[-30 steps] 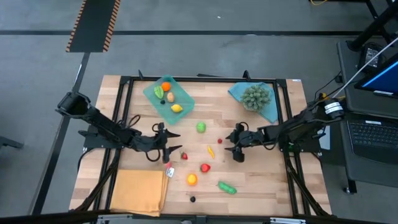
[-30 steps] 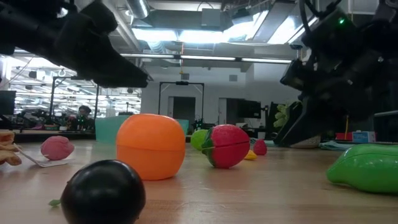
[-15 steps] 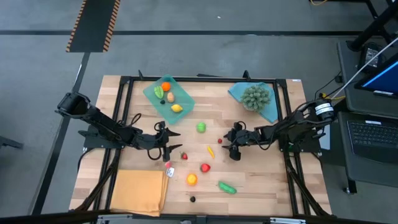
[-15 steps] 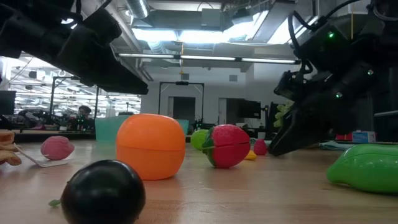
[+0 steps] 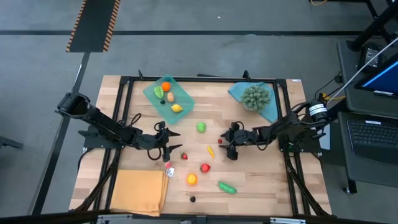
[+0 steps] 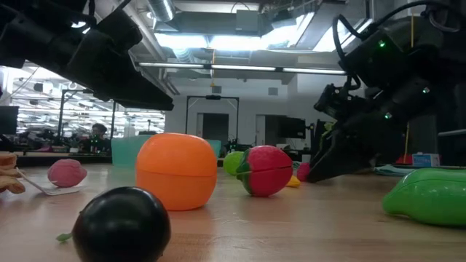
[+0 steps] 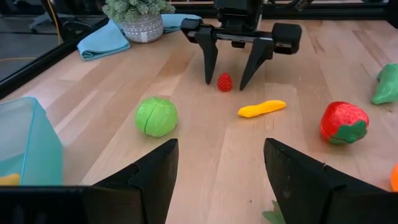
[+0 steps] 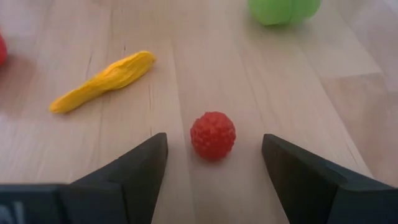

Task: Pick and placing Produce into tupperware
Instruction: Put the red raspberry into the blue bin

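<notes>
Right gripper [image 7: 229, 79] is hanging low over mid-table, fingers spread wide and pointing down on either side of a small red raspberry [image 8: 212, 135]. Nothing is in its grasp; the berry is lying on the wood between the two fingers, apart from both as far as the right wrist view is showing.

Left gripper [image 5: 176, 144] is sitting low over the table left of centre, fingers parted and empty, facing the right gripper across the produce.

Lying loose on the wooden table [image 5: 261, 186]:
- a yellow pepper-like piece [image 7: 262, 109] just beside the raspberry
- a green cabbage-like ball [image 7: 156, 116], farther toward the tray
- a red strawberry [image 7: 342, 122]
- an orange fruit [image 5: 191, 179] near the front edge
- a green cucumber-like piece [image 5: 227, 187] to its right
- a small black ball [image 5: 193, 199] at the very front
- a small red piece [image 5: 184, 155] near the left gripper

The teal tupperware tray [image 5: 152, 94] is lying at the back left, tilted on the diagonal, holding an orange piece [image 5: 166, 86], a green piece [image 5: 159, 92], a tan piece [image 5: 170, 97] and a yellow lemon [image 5: 177, 107].

A potted grey-green plant [image 5: 255, 96] is standing on a blue cloth [image 5: 271, 112] at back right. An orange-tan mat [image 5: 138, 191] is lying at the front left corner.
</notes>
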You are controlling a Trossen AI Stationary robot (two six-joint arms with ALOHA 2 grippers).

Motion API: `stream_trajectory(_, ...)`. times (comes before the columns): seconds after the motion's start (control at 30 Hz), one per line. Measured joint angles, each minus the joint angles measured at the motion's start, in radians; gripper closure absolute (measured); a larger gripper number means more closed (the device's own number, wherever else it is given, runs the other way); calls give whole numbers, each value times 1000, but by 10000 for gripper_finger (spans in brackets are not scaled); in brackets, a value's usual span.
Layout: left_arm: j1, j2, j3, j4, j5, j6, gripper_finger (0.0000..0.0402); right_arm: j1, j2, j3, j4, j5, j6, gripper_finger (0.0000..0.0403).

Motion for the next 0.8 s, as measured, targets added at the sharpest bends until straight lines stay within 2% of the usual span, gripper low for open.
stream_trajectory(0.3, 0, 0, 0, 0, -1, 0, 173, -21, 1, 9, -8, 0, -2, 139)
stream_trajectory(0.6, 0, 0, 0, 0, -1, 0, 173, -23, 0, 9, -7, -33, -2, 181)
stream_trajectory(0.8, 0, 0, 0, 0, -3, 0, 173, -23, 38, 18, 10, -37, -2, 192)
